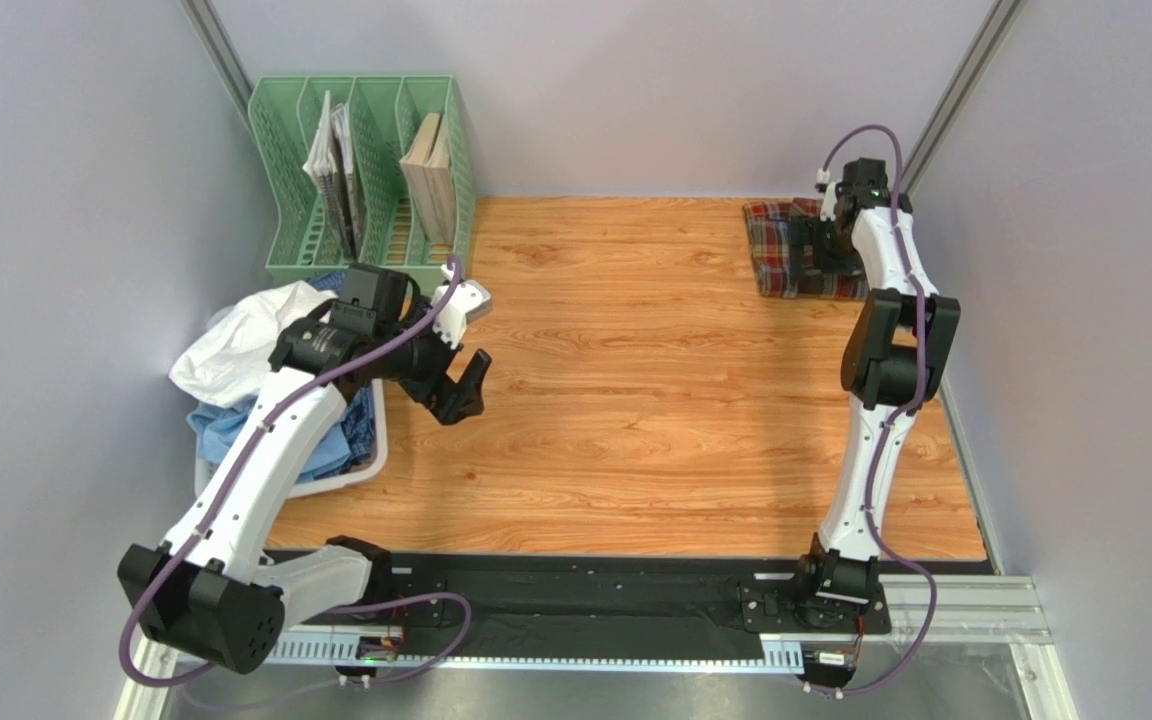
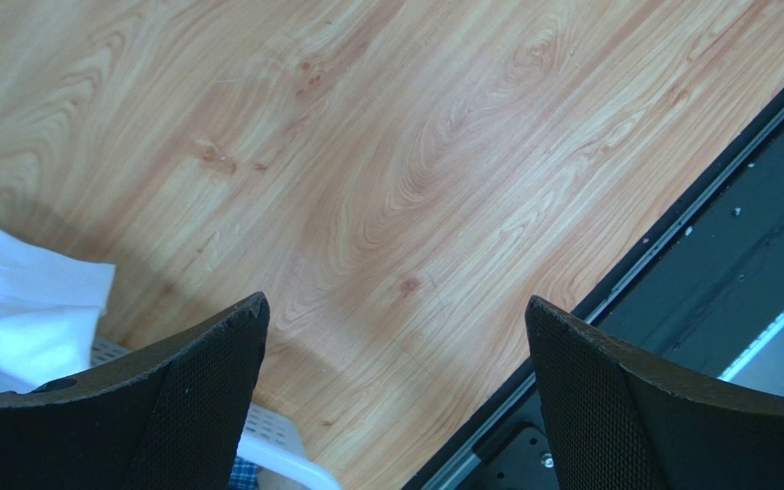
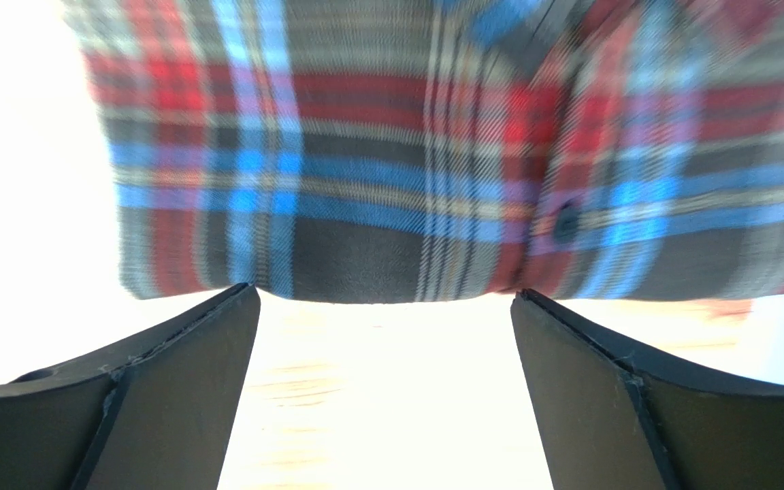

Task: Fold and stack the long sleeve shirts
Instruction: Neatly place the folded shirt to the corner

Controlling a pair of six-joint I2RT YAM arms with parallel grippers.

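A folded tartan shirt (image 1: 787,249) in red, dark brown and blue lies at the far right of the table. My right gripper (image 1: 839,258) hangs at its near edge, open and empty. In the right wrist view the tartan shirt (image 3: 437,153) fills the top, just beyond the spread fingers (image 3: 151,398). A white shirt (image 1: 244,339) and a light blue shirt (image 1: 226,428) are heaped in a white basket (image 1: 364,467) at the left. My left gripper (image 1: 459,387) is open and empty over bare wood beside the basket. The white shirt (image 2: 18,316) shows at the left wrist view's edge.
A green file rack (image 1: 364,158) holding books stands at the far left. Grey walls close the table on three sides. A black rail (image 1: 582,593) with the arm bases runs along the near edge, and it shows in the left wrist view (image 2: 734,235).
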